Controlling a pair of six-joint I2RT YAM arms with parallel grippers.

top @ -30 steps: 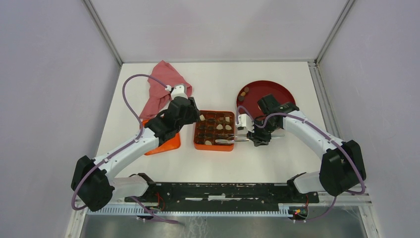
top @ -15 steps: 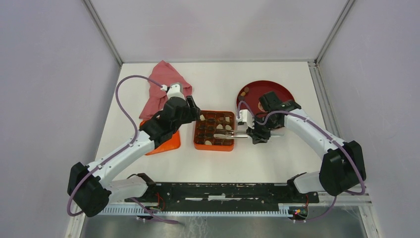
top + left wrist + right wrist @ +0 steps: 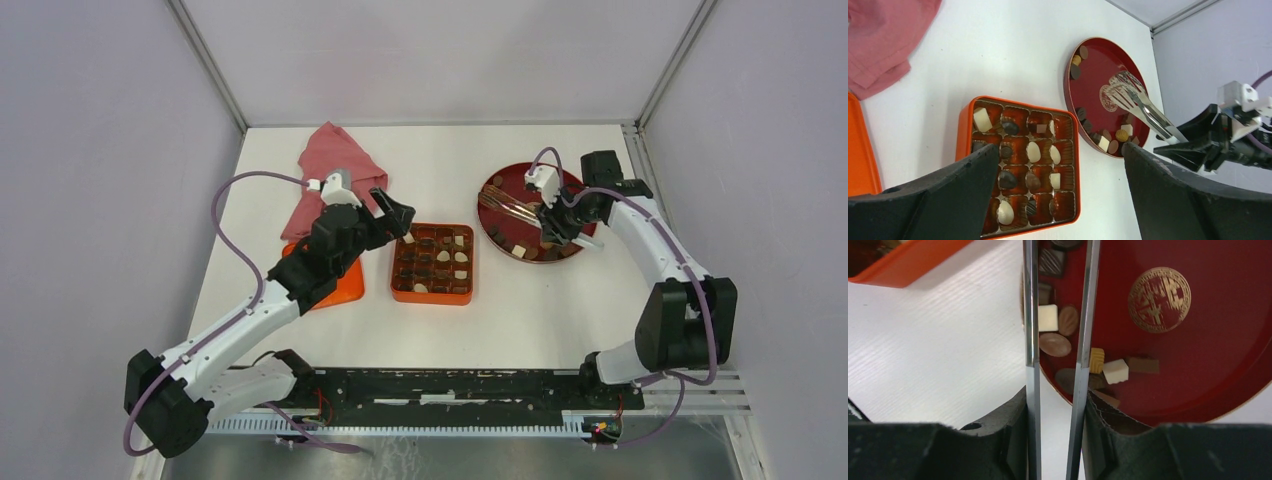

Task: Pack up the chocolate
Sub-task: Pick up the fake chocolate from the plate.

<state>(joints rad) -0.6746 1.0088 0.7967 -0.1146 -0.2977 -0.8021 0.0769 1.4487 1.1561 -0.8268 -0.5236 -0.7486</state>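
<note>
The orange gridded box holds several pieces of chocolate, dark, brown and cream, and some cells show bare. More chocolate lies along the near rim of the dark red plate. My left gripper is open and empty, hovering just off the box's far left corner, where a cream piece lies in the corner cell. My right gripper is shut on metal tongs. The tong arms reach over the plate, spread apart above the loose pieces, with nothing between the tips.
A pink cloth lies at the back left. An orange lid sits left of the box, partly under my left arm. The plate stands right of the box. Grey walls close in the table on three sides.
My left gripper has opened and risen by the box's corner. My right arm has swung the tongs from over the box to over the plate.
</note>
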